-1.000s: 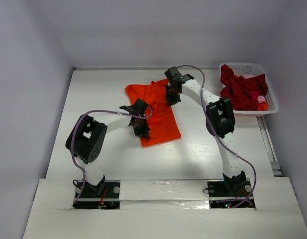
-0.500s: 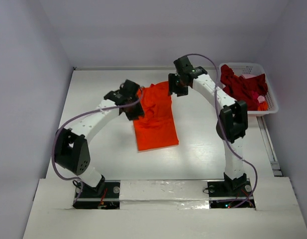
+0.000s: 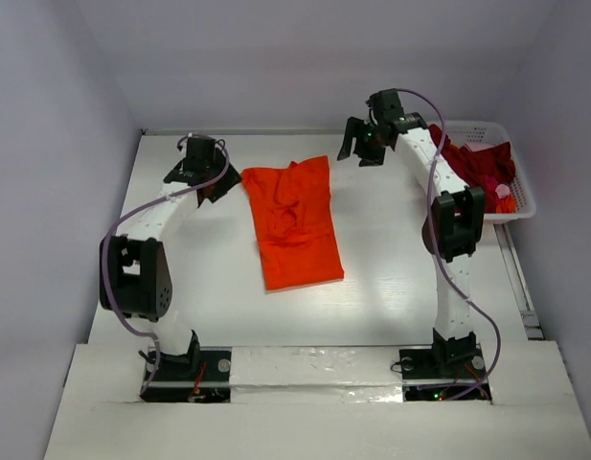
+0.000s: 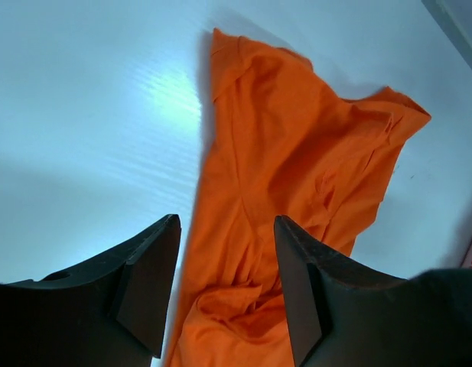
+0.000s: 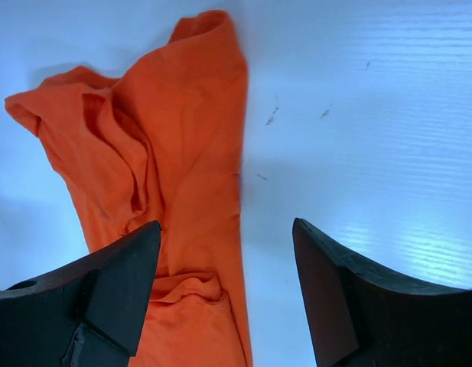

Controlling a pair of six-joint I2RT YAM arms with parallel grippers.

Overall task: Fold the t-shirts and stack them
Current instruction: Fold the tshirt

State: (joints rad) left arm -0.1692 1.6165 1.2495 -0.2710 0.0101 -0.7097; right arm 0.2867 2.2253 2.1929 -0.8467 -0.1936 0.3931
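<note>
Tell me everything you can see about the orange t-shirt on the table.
The orange t-shirt is bright, soft-looking cloth, folded lengthwise into a narrow strip that lies flat near the middle of the white table. Its far end is wider and wrinkled, with bunched folds. The near end is smoother and squarer. Only the table touches it: the left gripper and right gripper hover open beside its far end, apart from the cloth.

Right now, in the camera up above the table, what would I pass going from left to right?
left claw → orange t-shirt → right claw → white basket with the dark red t-shirt inside
</note>
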